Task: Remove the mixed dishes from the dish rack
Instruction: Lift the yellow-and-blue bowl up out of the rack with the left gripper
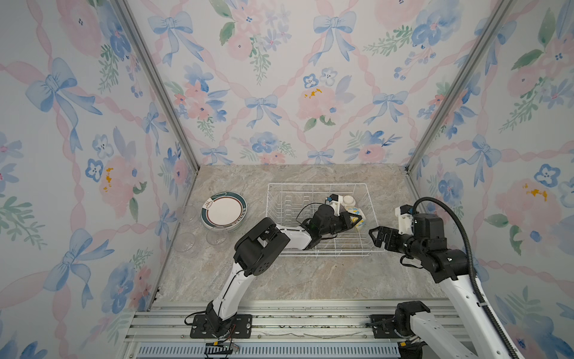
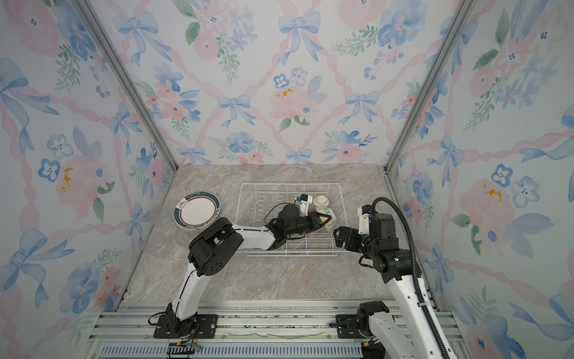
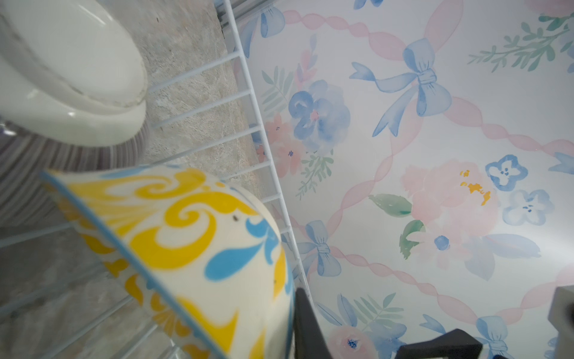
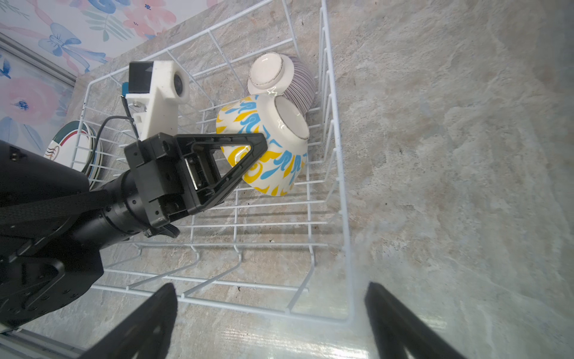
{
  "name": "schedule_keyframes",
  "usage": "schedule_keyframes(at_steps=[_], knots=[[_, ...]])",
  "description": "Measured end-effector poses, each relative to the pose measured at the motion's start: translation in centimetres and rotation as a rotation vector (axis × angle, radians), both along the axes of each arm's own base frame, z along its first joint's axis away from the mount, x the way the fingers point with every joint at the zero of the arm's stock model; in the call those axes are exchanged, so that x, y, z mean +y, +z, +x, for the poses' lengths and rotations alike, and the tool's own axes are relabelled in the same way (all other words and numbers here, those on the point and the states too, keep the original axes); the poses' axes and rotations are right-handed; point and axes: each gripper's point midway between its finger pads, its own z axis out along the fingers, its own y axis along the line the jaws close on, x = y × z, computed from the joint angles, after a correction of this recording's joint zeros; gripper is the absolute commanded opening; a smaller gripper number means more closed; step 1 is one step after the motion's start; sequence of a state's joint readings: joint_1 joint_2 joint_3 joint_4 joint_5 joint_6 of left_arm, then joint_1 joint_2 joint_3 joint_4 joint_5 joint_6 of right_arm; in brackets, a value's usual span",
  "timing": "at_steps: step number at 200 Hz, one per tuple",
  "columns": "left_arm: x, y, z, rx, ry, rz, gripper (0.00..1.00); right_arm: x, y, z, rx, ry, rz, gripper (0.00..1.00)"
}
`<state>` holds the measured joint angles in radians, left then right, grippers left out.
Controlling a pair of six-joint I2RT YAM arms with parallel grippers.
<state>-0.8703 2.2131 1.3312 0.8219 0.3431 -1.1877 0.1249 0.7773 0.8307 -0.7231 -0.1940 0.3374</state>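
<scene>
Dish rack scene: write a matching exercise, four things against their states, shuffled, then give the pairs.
Things:
1. yellow-blue bowl
2. purple-striped bowl
3. teal-rimmed plate stack
4. right gripper

States:
A. open, holding nothing
B. on the counter, left of the dish rack
C. in the rack, gripped by the left gripper
D. in the rack's far right corner, ungripped

Pairs: 1-C, 2-D, 3-B, 4-A
</scene>
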Motion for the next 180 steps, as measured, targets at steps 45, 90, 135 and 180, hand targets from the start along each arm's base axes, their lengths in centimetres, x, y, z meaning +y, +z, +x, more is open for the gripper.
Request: schedule_keyframes(at_steps=[45,90,135,180], knots=[[-0.2,0.22,0.02,-0.005,-0.007,-0.005,0.01,-0.03,0.04,-0.14,-0.001,-0.001,0.0,0.97],[-0.21,0.24,0.03,-0.008,-0.007,-0.004,0.0,-0.17,-0.14,-0.28,0.01,-0.01,-0.002,0.97],[-0.14,0.17,-0.01,-0.019,-0.008,0.002,0.0,-0.18,-0.17,-0.37,0.015,-0.016,0.004,0.97],[0.35,0.21,-0.17,-0.035,-0.003,0.046,0.0,-0.19,-0.12,-0.43,0.015,-0.019,0.007,0.97]])
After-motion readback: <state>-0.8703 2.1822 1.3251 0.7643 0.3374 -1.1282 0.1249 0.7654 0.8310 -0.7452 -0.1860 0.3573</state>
